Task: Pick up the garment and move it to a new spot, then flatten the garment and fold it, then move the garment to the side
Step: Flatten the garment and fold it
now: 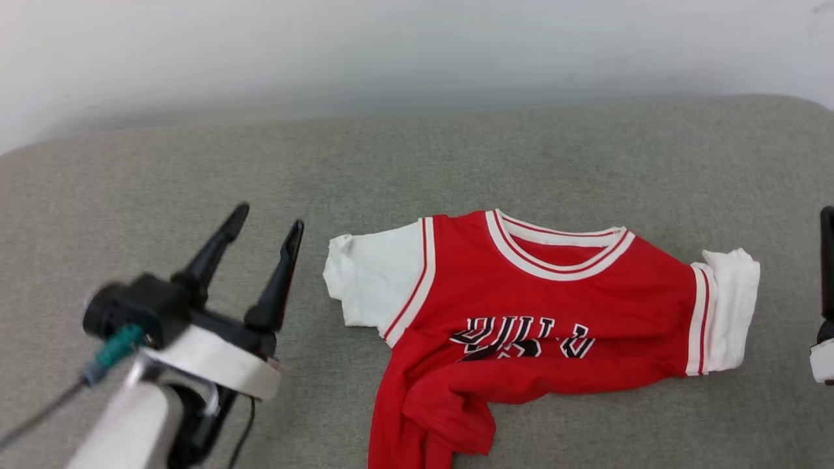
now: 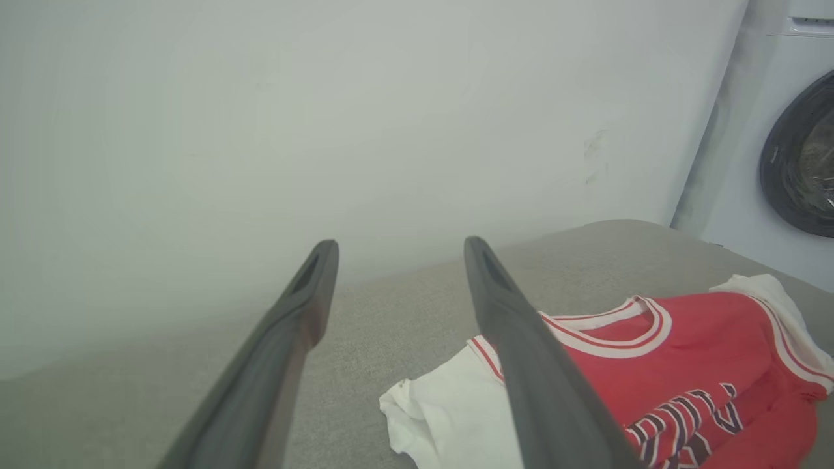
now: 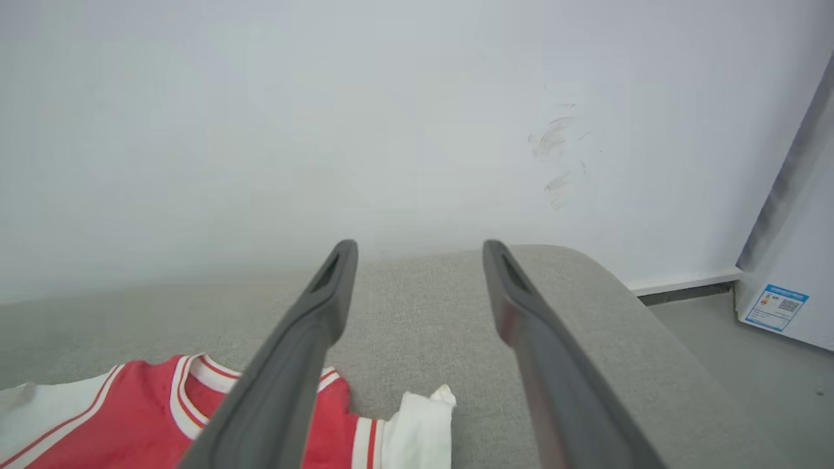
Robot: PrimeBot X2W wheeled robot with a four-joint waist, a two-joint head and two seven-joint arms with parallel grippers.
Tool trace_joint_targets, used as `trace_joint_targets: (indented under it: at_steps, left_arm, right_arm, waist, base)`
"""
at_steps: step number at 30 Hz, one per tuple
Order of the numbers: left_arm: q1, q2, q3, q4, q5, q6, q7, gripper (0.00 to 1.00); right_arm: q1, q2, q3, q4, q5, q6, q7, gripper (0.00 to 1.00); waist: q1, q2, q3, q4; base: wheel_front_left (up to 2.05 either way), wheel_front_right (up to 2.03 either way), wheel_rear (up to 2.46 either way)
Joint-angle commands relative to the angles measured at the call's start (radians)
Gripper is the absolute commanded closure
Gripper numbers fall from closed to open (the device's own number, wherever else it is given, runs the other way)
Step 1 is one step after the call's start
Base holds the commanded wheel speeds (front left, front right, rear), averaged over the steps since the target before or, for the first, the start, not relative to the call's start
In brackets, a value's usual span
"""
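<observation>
Garment (image 1: 554, 306), hem crumpled, head view; washing machine (image 2: 782, 163), left wrist view.

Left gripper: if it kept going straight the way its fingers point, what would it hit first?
The left gripper would probably meet the white wall, or the grey cushion's far edge first; depth is unclear. The garment lies to its right, off that line.

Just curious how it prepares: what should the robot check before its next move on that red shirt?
1. Left jaws open and empty: ok.
2. Right jaws open and empty: ok.
3. Garment lying flat: not ok, lower part bunched over the lettering.
4. Sleeve nearer the right jaws spread out: not ok, crumpled.
5. Garment wholly on the grey cushion: cannot tell, its lower end leaves the head view.
</observation>
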Motion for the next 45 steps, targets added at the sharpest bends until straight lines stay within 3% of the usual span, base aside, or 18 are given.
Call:
trace_joint_targets:
  at_steps: [1,5,9,15,21,29,30,31,36,45]
  left_arm:
    - [-0.040,0.019,0.007,-0.011,-0.010,-0.011,0.017,0.00]
    - [-0.162,0.078,0.003,-0.018,-0.098,-0.047,0.174,0.00]
    - [-0.297,0.145,-0.054,0.020,-0.207,-0.063,0.447,0.00]
    - [-0.453,0.189,-0.141,0.143,-0.366,-0.066,0.846,0.00]
    - [-0.512,0.193,-0.186,0.248,-0.417,-0.055,1.035,0.00]
    - [-0.517,0.197,-0.235,0.347,-0.371,-0.046,1.071,0.00]
    - [-0.513,0.200,-0.247,0.356,-0.361,-0.047,1.074,0.73]
    - [-0.511,0.202,-0.253,0.363,-0.352,-0.048,1.064,1.00]
    - [-0.516,0.191,-0.238,0.381,-0.322,-0.050,0.956,1.00]
    - [-0.520,0.189,-0.127,0.338,-0.286,-0.041,0.606,1.00]
  right_arm:
    - [0.010,0.029,-0.014,-0.032,-0.004,-0.001,-0.011,0.00]
    - [0.025,0.117,-0.051,-0.149,-0.013,-0.001,-0.043,0.00]
    - [0.037,0.168,-0.060,-0.227,-0.011,-0.001,-0.062,0.00]
    - [0.038,0.201,-0.049,-0.249,-0.016,-0.001,-0.084,0.00]
    - [0.027,0.216,-0.024,-0.215,-0.023,-0.001,-0.110,0.00]
    - [0.022,0.222,-0.018,-0.187,-0.039,-0.001,-0.131,0.00]
    - [0.024,0.223,-0.018,-0.185,-0.041,-0.001,-0.131,0.00]
    - [0.026,0.223,-0.017,-0.186,-0.044,-0.001,-0.130,0.00]
    - [0.030,0.223,-0.009,-0.184,-0.066,-0.001,-0.117,0.00]
    - [0.048,0.201,-0.013,-0.192,-0.083,-0.001,-0.061,0.00]
  waist:
    - [0.0000,0.0000,0.020,-0.018]
    - [0.0000,0.0000,0.065,-0.045]
    - [0.0000,0.0000,0.116,-0.073]
    - [0.0000,0.0000,0.175,-0.107]
    - [0.0000,0.0000,0.219,-0.138]
    - [0.0000,0.0000,0.256,-0.165]
    - [0.0000,0.0000,0.258,-0.165]
    - [0.0000,0.0000,0.259,-0.164]
    - [0.0000,0.0000,0.242,-0.142]
    - [0.0000,0.0000,0.163,-0.061]
  base:
    - [0.00,0.00,0.00]
    - [0.00,0.00,0.00]
    - [0.00,0.00,0.00]
    - [0.00,0.00,0.00]
    - [0.00,0.00,0.00]
    - [0.00,0.00,0.00]
    - [0.00,0.00,0.00]
    - [0.00,0.00,0.00]
    - [0.00,0.00,0.00]
    - [0.00,0.00,0.00]
